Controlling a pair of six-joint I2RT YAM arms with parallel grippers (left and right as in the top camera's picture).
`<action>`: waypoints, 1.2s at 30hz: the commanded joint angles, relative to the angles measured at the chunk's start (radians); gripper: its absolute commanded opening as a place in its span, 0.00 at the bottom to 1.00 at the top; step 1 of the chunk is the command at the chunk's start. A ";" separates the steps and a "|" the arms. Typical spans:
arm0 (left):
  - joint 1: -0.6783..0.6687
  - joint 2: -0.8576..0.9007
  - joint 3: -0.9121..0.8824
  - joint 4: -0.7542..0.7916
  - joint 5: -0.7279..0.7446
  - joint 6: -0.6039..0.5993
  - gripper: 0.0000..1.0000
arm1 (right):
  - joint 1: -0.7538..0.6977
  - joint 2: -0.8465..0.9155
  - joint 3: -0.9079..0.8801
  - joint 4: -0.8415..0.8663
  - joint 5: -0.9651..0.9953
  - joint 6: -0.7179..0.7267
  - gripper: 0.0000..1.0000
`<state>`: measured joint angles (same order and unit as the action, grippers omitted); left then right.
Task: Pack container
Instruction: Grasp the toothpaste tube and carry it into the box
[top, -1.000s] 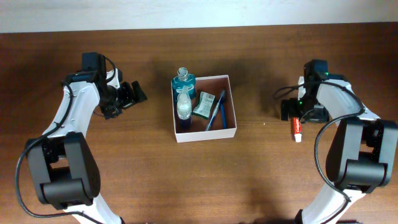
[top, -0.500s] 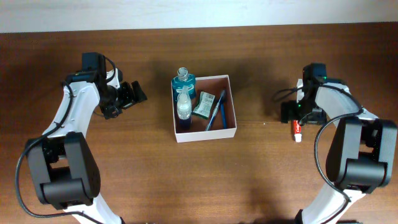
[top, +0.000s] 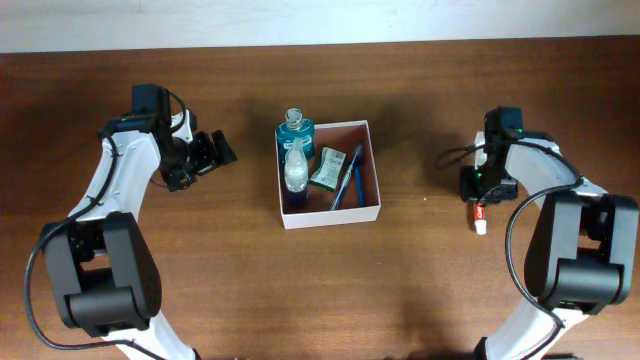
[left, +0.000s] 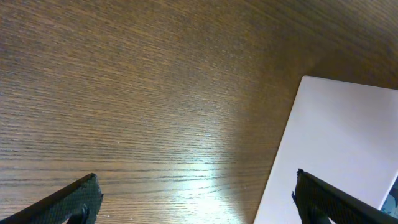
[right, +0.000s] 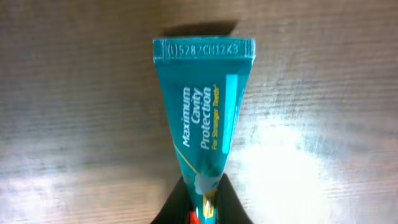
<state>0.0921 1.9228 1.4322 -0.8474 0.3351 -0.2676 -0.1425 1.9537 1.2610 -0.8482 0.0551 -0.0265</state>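
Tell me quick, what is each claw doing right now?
Left claw: open, empty.
Right claw: closed on the toothpaste.

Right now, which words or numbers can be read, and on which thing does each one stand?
"Maximum Cavity Protection": side of the toothpaste tube.
"For Stronger Teeth": same side, smaller print.
"528" then "CN12K3": its crimped end; other characters unclear.
Green packet in the container: print too small to read.

Overhead faces down; low left wrist shares the container (top: 330, 213).
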 joint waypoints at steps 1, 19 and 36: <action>0.002 0.009 -0.005 0.001 -0.003 0.012 0.99 | -0.002 0.021 0.096 -0.068 -0.062 0.005 0.08; 0.002 0.009 -0.005 0.001 -0.003 0.011 0.99 | 0.351 -0.008 0.503 -0.091 -0.643 0.040 0.15; 0.002 0.009 -0.005 0.001 -0.003 0.012 0.99 | 0.535 0.000 0.502 -0.129 -0.382 0.039 0.23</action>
<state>0.0921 1.9228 1.4322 -0.8474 0.3351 -0.2676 0.3870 1.9682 1.7466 -0.9703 -0.3500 0.0139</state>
